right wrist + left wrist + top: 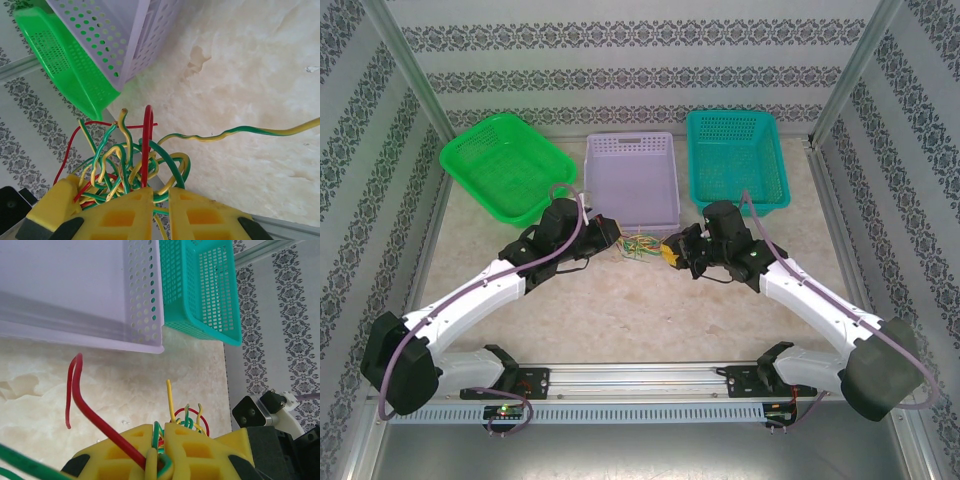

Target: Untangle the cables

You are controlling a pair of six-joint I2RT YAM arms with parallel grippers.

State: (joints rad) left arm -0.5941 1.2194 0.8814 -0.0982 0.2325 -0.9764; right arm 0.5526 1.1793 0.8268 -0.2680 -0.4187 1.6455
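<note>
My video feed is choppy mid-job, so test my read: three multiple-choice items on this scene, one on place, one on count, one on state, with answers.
1. Where is the tangle of cables?
A. inside a basket.
B. between the left gripper and right gripper, just before the lilac basket.
C. beside the arm bases.

2. How many baskets stand on the table?
A. one.
B. two.
C. three.

3. What is the left gripper's state?
A. shut on cables.
B. gaping open.
C. reaching into a basket.

1 B: the top view shows the bundle between their fingertips.
2 C: green basket, lilac basket and teal basket line the far side.
3 A: a red wire is pinched between its closed yellow fingers.
</note>
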